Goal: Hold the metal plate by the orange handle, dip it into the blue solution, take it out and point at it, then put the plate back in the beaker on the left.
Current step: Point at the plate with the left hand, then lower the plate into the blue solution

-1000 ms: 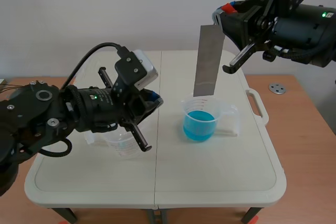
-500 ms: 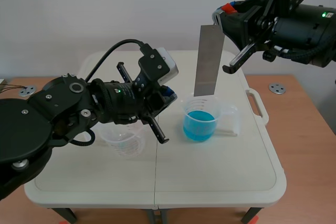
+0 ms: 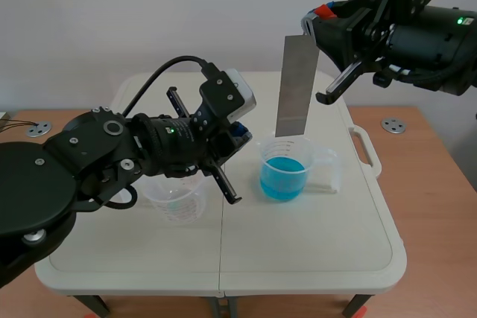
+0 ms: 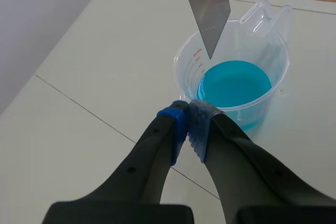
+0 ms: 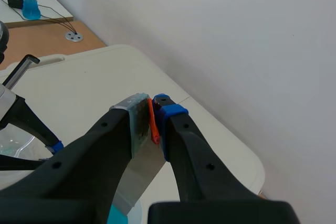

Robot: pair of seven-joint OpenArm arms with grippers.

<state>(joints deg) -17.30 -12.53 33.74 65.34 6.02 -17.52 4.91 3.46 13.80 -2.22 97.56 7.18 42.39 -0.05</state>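
Two arms share the scene. At the upper right of the frame the right gripper (image 3: 311, 29) is clenched on the orange handle (image 5: 152, 123) at the top of the plate (image 3: 294, 87). The plate hangs upright in the air, just right of centre. Its lower edge stands over the mouth of the beaker (image 3: 270, 151), which sits right of centre on the table (image 3: 313, 236) and holds the blue solution (image 3: 282, 178).

The left gripper (image 3: 235, 136), on the arm from the frame's left, has its fingers pressed together with nothing between them. In the left wrist view we see its tips just beside the beaker's wall, perhaps touching it, with the plate's lower corner ahead of them and above the solution. We find an empty beaker (image 3: 176, 200) left of centre, partly behind the left arm.
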